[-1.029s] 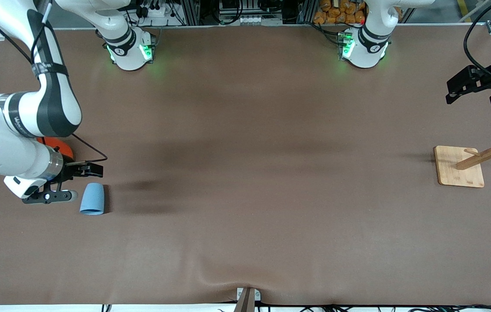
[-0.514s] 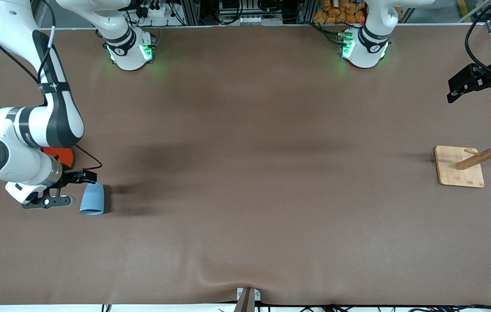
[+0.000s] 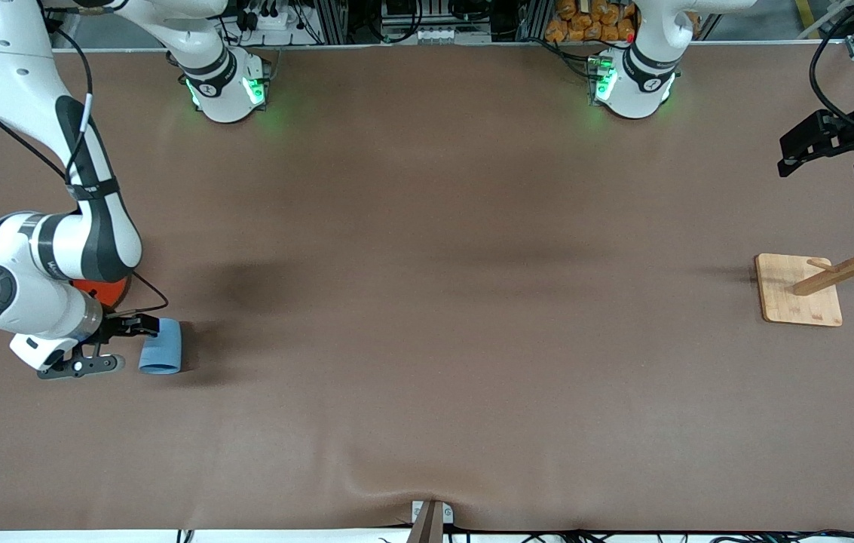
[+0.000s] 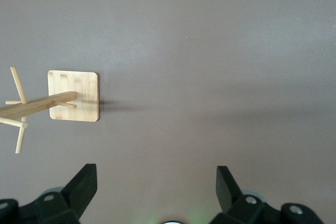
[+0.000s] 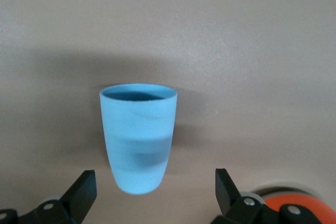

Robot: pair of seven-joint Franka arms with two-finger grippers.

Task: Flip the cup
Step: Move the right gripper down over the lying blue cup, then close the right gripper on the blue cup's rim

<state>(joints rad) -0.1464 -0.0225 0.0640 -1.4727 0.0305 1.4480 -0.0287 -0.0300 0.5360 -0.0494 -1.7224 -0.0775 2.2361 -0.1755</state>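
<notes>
The light-blue cup [image 3: 160, 348] lies on its side toward the right arm's end of the table, its mouth turned to the front camera. My right gripper [image 3: 123, 345] is low beside the cup's closed end and open. In the right wrist view the cup [image 5: 139, 140] points its rounded base at the right gripper [image 5: 155, 188], and the black fingertips [image 5: 84, 187] stand wide on either side of it without touching. My left gripper [image 3: 822, 167] waits high at the left arm's end, open and holding nothing [image 4: 156, 183].
An orange can [image 3: 101, 286] stands right by the cup, farther from the front camera, mostly hidden under the right arm; its top shows [image 5: 294, 207]. A wooden rack on a square base [image 3: 800, 290] stands at the left arm's end [image 4: 73, 96].
My right gripper has come down and closed in on the cup's base, still open. The cup and the left arm have not moved.
</notes>
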